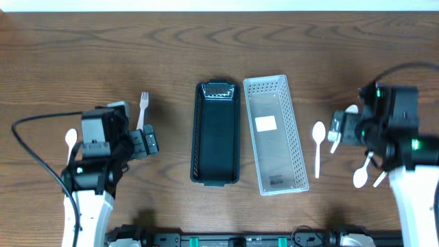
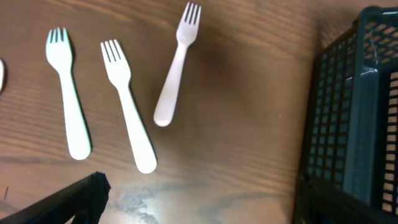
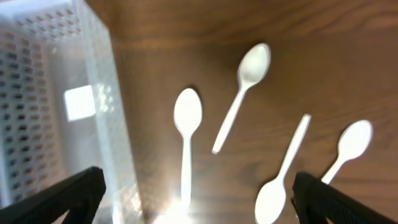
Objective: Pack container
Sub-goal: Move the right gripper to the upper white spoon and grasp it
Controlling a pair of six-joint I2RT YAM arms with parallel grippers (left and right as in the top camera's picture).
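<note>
Left tool [image 1: 151, 141] released, jaws spread wide and gripping nothing; it hovers left of the black basket [image 1: 197, 137], fingers aimed toward it. Three white forks [image 2: 127, 109] lie flat on the wooden surface [image 1: 171, 55] by that tool, also left of the black basket, each apart from the others. One lone spoon [image 1: 70, 140] lies further left, past the left arm. Right tool [image 1: 335, 130] likewise released and holding nothing, well right of the black basket. Four white spoons [image 3: 186, 124] lie scattered on the surface around it, none touching. White basket [image 1: 299, 144] lies just right of the black basket, at a slight angle to it; contact between them unclear. Black basket interior bare; white basket shows only a label [image 1: 266, 123] on its floor.
</note>
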